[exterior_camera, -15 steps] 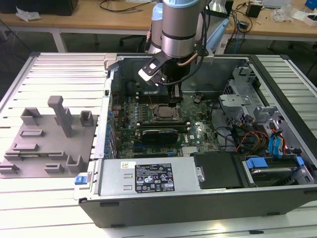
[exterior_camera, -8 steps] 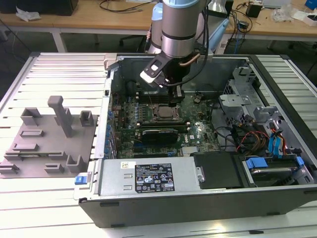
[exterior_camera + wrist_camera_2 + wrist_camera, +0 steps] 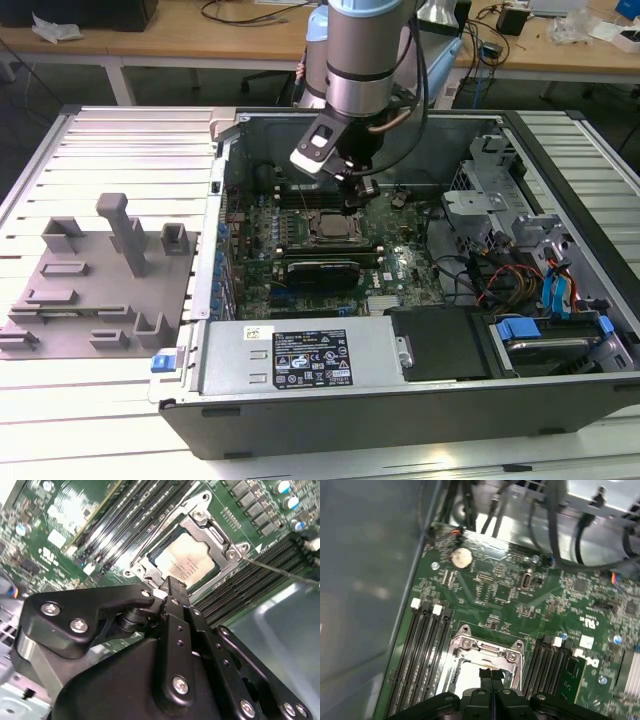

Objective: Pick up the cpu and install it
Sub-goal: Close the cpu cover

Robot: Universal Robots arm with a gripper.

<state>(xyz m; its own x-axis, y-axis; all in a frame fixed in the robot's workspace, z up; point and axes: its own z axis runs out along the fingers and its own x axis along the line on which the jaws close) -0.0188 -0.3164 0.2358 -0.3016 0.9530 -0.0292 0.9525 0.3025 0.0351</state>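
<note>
I see the cpu (image 3: pixel 189 562) lying flat in its socket (image 3: pixel 227 555) on the motherboard (image 3: pixel 520 600), pale metal top facing up. It is square, so no side is the long one. Its edges run parallel to the socket frame and to the memory slots (image 3: pixel 422 655) that flank the socket on two sides. In the exterior view the cpu (image 3: pixel 328 226) sits around the middle of the board, inside the open case (image 3: pixel 400 410), with the black graphics card (image 3: pixel 322 272) just beside the socket on the near side. A thin lever (image 3: pixel 280 571) sticks out from one socket corner across the neighbouring slots.

The arm (image 3: pixel 365 50) drops in from above the case, wrist close to vertical, and the gripper (image 3: pixel 355 200) points down at the board. In both wrist views the gripper (image 3: pixel 173 584) has its fingers pressed together with only a seam between them and nothing held. The tip (image 3: pixel 490 672) is at the socket frame's edge, just beside the cpu. I cannot tell whether it touches the frame.

The grey fixture blocks (image 3: pixel 100 280) stand outside the case, on the tabletop toward the exterior view's left edge.
</note>
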